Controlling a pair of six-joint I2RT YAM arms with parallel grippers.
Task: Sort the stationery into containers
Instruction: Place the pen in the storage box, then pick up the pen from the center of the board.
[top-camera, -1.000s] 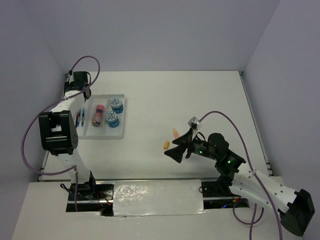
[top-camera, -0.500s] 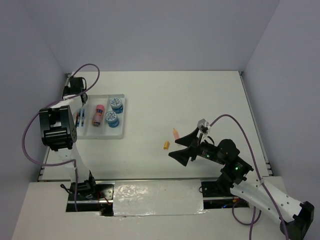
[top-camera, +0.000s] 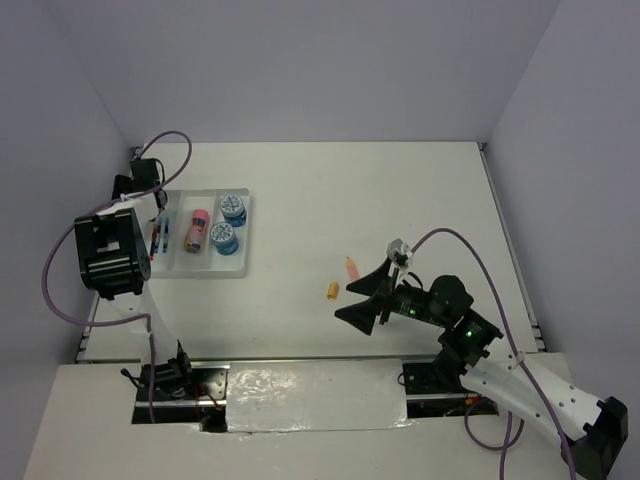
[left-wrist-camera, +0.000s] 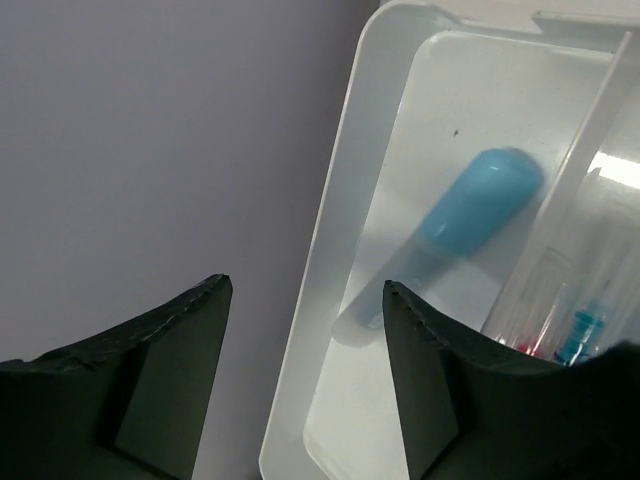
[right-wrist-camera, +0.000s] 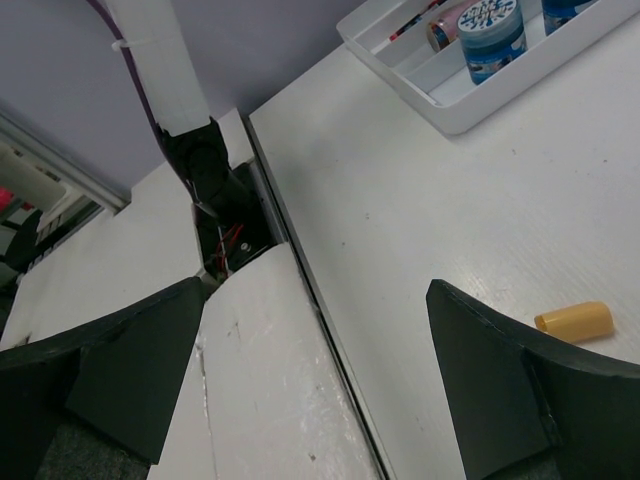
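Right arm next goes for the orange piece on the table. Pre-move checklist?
1. Right gripper open, empty: ok.
2. Short orange cylindrical piece lined up with its jaws: not ok, it lies off to one side.
3. Small peach piece apart from the orange one: ok.
4. Left gripper open, empty, at the edge of the flat white divided plastic tray: ok.
5. Free compartment for the orange piece: cannot tell.
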